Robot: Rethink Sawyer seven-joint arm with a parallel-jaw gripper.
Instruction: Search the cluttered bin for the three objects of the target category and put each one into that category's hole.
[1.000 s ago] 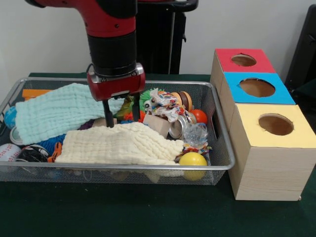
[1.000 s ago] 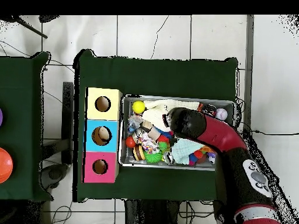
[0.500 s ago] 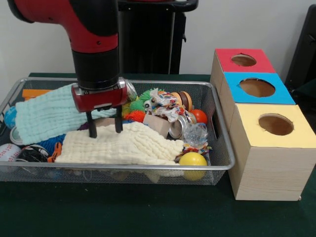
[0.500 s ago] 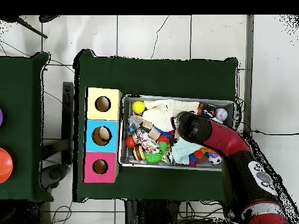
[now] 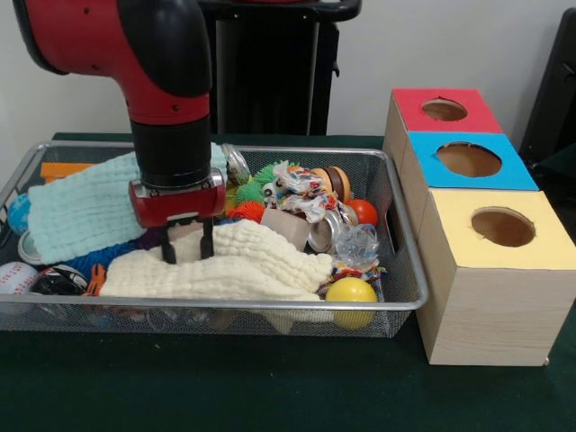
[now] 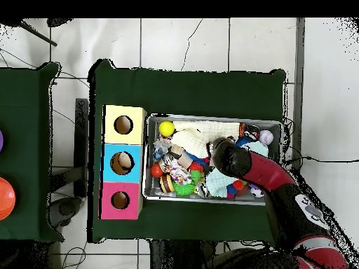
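Observation:
My gripper (image 5: 186,253) stands low in the wire bin (image 5: 270,307), left of its middle. Its fingers are pushed into the cream cloth (image 5: 243,265) and stand apart. In the overhead view the red arm (image 6: 263,171) covers the gripper. A yellow ball (image 5: 351,292) lies at the bin's front right corner, and an orange ball (image 5: 364,211) sits behind a crushed can (image 5: 326,232). A baseball (image 5: 15,276) rests at the bin's left end. Right of the bin stand the red box (image 5: 409,103), blue box (image 5: 430,148) and yellow box (image 5: 457,211), each with a round hole on top.
A light blue cloth (image 5: 81,207) covers the bin's back left. A green spiky toy (image 5: 255,183), a patterned rope toy (image 5: 301,193), a wooden block (image 5: 286,227) and clear plastic (image 5: 357,245) crowd the middle right. Green cloth covers the table (image 5: 270,387).
The gripper moved left along the bin and sank into the cream cloth. Its fingers drew closer together, and the cloth bunched up between them.

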